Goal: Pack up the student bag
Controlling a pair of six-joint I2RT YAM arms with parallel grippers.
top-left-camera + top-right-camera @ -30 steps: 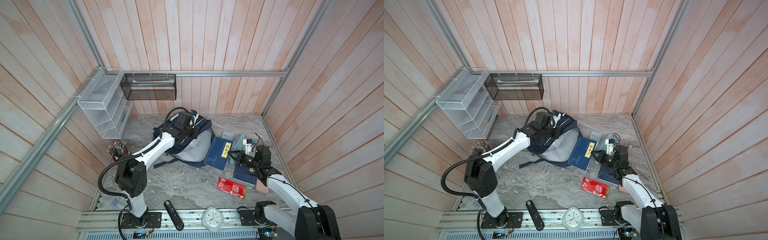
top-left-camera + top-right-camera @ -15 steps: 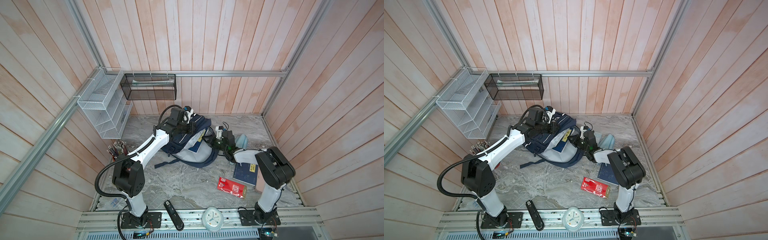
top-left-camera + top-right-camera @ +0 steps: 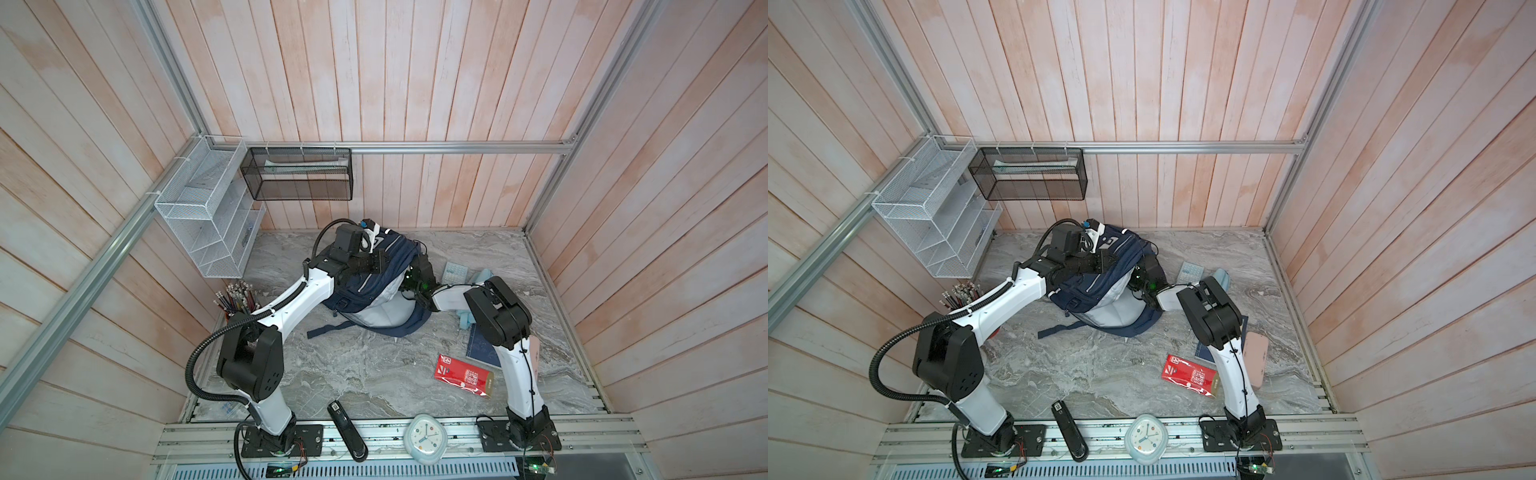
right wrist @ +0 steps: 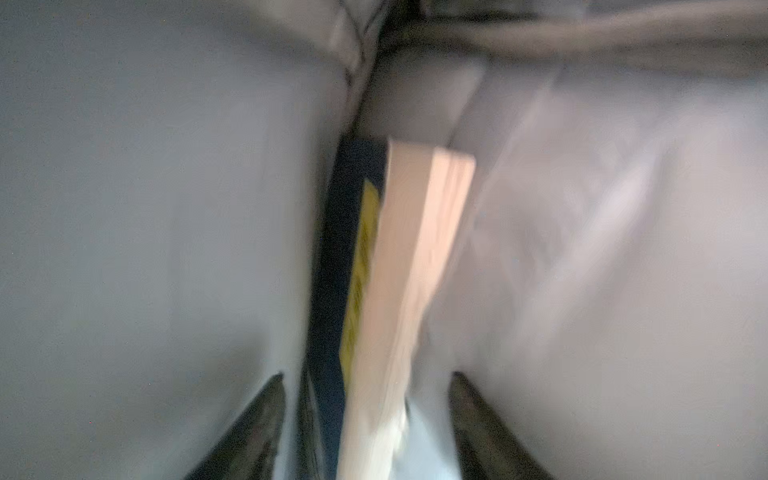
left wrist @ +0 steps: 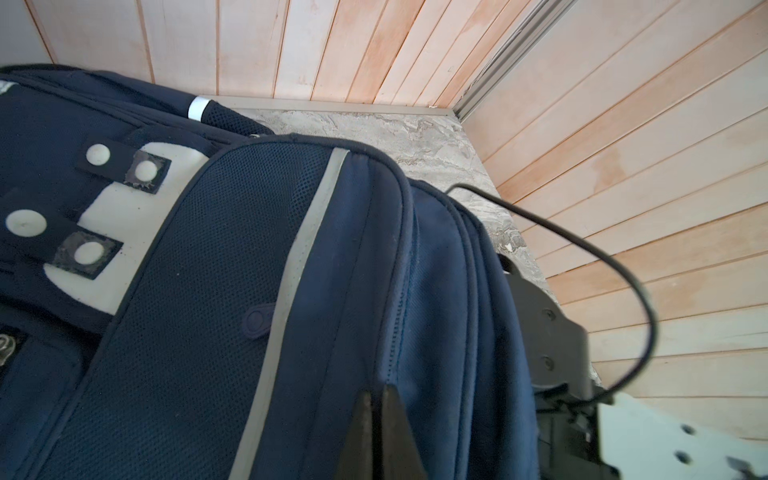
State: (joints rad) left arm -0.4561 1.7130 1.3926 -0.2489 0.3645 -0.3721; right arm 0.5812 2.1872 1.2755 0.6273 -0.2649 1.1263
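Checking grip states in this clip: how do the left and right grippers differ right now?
The left gripper is shut, pinching the bag's navy outer fabric. The right gripper is open, its jaws standing clear on either side of a book. The left gripper works on the outside of the bag, while the right gripper is inside it. Both are at the bag.

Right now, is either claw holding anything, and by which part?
The left gripper pinches the student bag by a navy seam. The right gripper stands open, the navy book loose between its jaws.
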